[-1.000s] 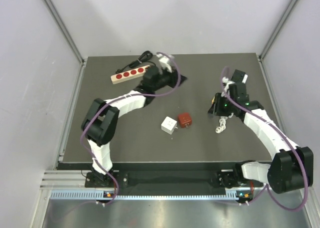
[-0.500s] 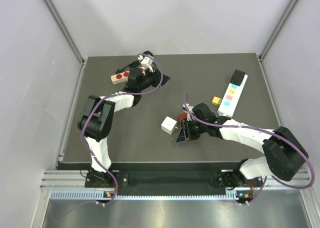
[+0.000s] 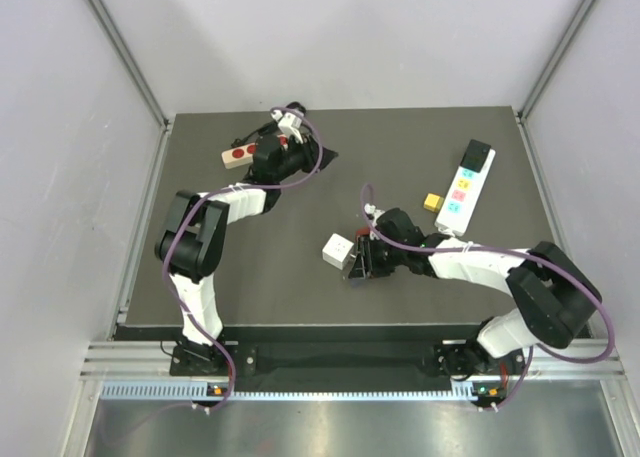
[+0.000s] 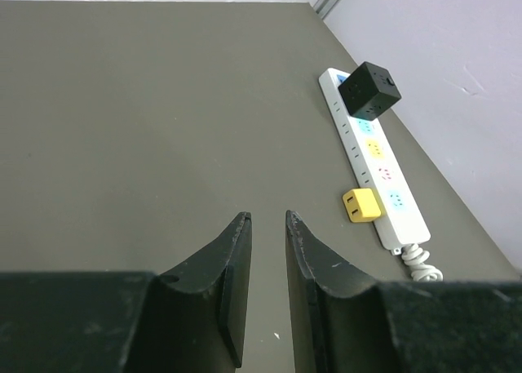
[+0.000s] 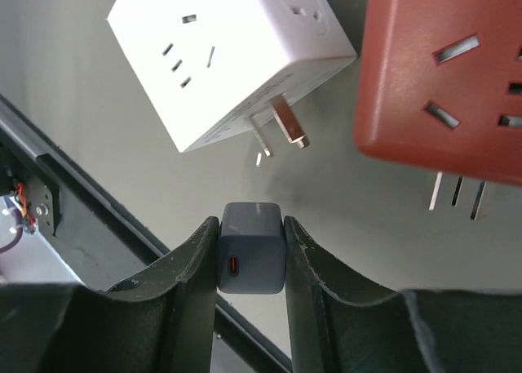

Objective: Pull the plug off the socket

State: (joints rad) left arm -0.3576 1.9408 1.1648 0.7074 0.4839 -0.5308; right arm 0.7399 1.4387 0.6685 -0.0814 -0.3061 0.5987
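My right gripper (image 5: pixel 250 224) is pinched on the two flat sides of a small grey plug (image 5: pixel 250 255). I hold it low over the table (image 5: pixel 351 202) near its front edge, just beside the prongs of a white cube adapter (image 5: pixel 220 55) and a red cube adapter (image 5: pixel 444 71), and it sits in no socket that I can see. I judge it light, rigid and smooth-shelled, so a squeeze on those flat faces suits it, though the plastic could slide if I twist. Its prongs are hidden, I cannot tell whether it touches the table, and from above my wrist covers it. My left gripper (image 4: pixel 267 218) has its fingers slightly apart on nothing, far off by a beige strip (image 3: pixel 235 155) whose plugs I cannot make out
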